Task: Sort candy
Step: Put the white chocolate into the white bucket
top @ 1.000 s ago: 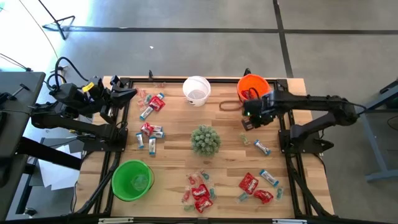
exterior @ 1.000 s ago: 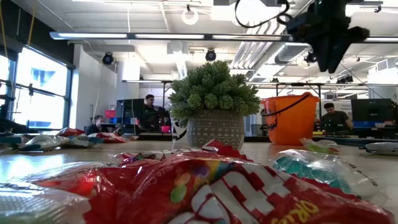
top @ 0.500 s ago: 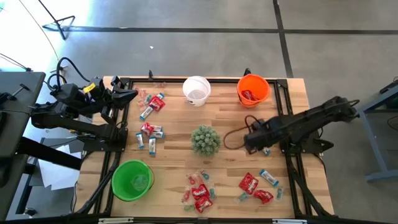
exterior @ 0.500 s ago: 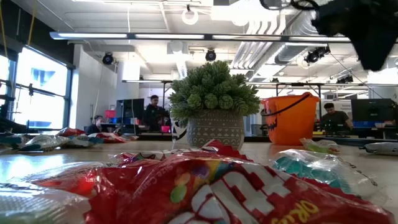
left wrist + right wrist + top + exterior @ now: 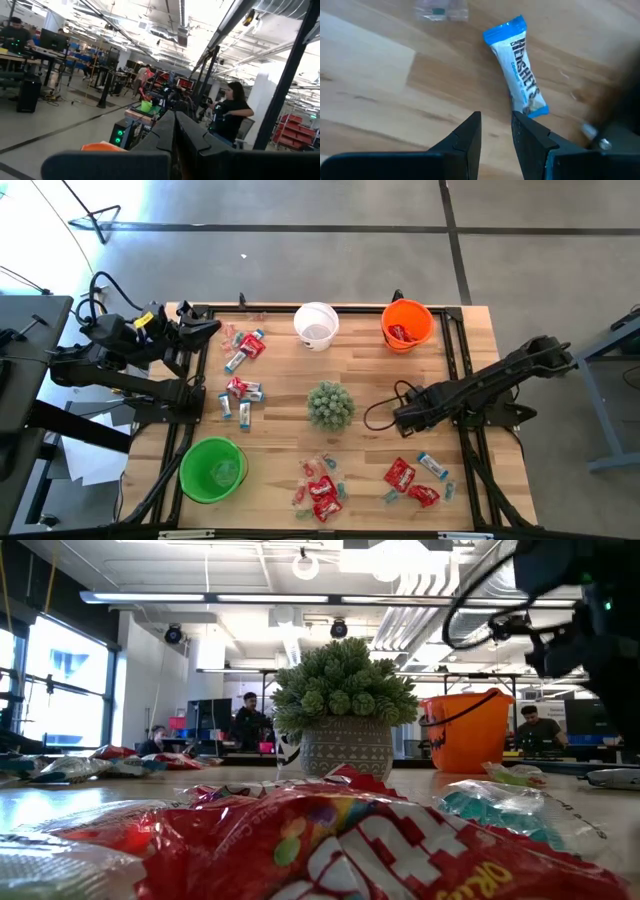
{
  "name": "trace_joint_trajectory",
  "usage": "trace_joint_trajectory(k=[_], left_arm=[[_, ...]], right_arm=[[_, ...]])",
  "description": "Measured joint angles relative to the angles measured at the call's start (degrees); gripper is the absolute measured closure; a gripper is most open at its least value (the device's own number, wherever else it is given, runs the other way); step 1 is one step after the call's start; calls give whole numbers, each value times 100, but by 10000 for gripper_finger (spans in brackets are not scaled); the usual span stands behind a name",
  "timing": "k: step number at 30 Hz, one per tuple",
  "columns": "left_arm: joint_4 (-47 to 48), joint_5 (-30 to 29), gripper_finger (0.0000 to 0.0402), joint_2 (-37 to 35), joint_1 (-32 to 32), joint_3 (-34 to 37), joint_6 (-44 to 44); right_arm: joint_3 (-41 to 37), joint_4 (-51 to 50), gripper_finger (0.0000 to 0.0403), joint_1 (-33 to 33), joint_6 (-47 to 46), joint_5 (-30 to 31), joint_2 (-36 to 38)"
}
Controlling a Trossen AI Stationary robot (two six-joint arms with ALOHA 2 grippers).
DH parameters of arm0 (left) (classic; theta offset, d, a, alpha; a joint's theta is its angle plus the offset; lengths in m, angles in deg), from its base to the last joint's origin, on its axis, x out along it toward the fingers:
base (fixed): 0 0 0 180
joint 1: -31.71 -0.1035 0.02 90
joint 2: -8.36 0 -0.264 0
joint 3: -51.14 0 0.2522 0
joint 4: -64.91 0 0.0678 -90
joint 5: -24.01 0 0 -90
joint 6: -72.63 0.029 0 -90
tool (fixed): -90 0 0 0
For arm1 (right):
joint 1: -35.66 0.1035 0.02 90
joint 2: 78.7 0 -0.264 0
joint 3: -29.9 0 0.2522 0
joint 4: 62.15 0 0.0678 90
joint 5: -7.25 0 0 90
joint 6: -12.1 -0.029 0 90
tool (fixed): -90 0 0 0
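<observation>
two claws: the right claw (image 5: 495, 132), part open and empty, hangs low over the surface (image 5: 375, 380) beside a blue-and-white candy (image 5: 522, 75); the left claw (image 5: 205, 330) waits shut at the edge. risk: the fingers, apparently offset, may nudge the wrapper aside.

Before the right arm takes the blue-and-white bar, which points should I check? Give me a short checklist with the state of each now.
1. Right gripper empty, fingers a little apart: ok.
2. Gripper near the blue-and-white bar: ok; the bar lies just ahead of the fingertips.
3. Bar lies flat and alone on the table: ok; a clear wrapper is apart from it.
4. Opening wide enough for the bar: cannot tell.
5. Left gripper shut at the table's left edge, out of the way: ok.
6. White bucket unobstructed: ok.
</observation>
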Motion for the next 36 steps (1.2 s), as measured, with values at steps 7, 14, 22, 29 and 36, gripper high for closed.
trace_joint_trajectory(k=[7, 14, 22, 29, 36], left_arm=[[-183, -11, 401, 2, 0, 0, 6], [-193, -8, 401, 49, 0, 0, -134], [-228, -8, 401, 87, 2, 0, -79], [-227, -172, 401, 87, 2, 0, 75], [-228, -187, 401, 87, 1, 0, 193]], right_arm=[[-648, 506, 299, -223, 2, -95, 0], [-713, 530, 299, -346, 41, -106, 0], [-385, 529, 299, -347, 56, -106, 0], [-335, 334, 299, -421, 69, 101, 0], [-339, 87, 299, -629, 323, 230, 0]])
